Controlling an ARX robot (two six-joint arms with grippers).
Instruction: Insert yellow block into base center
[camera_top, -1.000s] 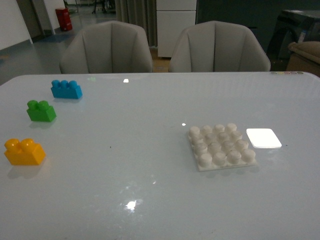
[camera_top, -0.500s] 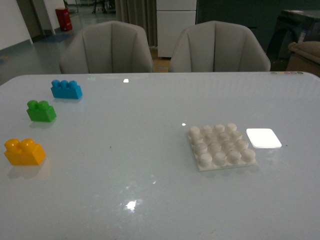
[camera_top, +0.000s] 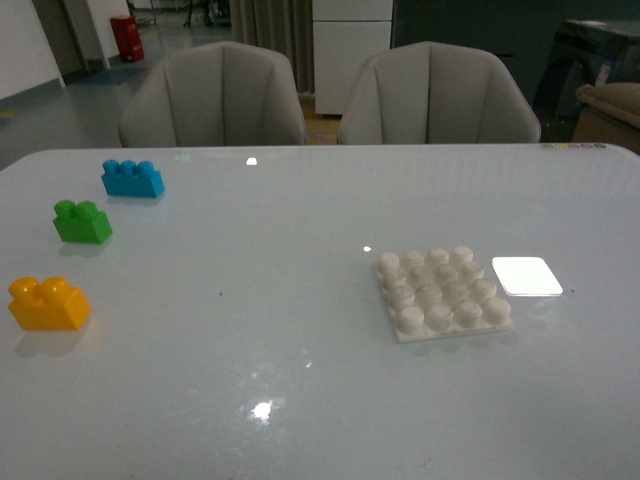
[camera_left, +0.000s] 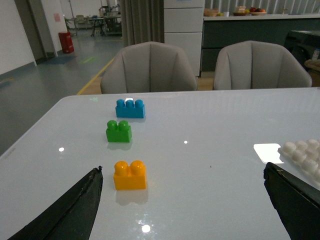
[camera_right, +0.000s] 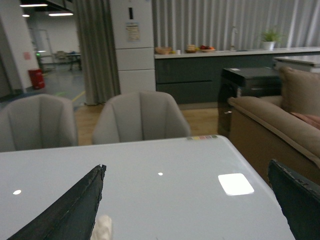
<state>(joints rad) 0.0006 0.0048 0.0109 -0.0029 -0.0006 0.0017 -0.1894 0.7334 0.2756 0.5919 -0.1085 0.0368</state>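
Note:
The yellow block (camera_top: 48, 303) sits on the table at the near left, studs up; it also shows in the left wrist view (camera_left: 130, 175). The white studded base (camera_top: 443, 293) lies right of centre, and its edge shows in the left wrist view (camera_left: 302, 154). Neither arm shows in the front view. My left gripper (camera_left: 182, 205) is open and empty, its dark fingers (camera_left: 75, 210) spread wide, with the yellow block ahead near the one finger. My right gripper (camera_right: 185, 205) is open and empty above bare table; a white stud (camera_right: 102, 227) peeks beside one finger.
A green two-stud brick (camera_top: 82, 222) and a blue three-stud brick (camera_top: 132, 178) stand behind the yellow block at the left. A bright white light patch (camera_top: 527, 275) lies beside the base. Two grey chairs (camera_top: 213, 95) stand beyond the table's far edge.

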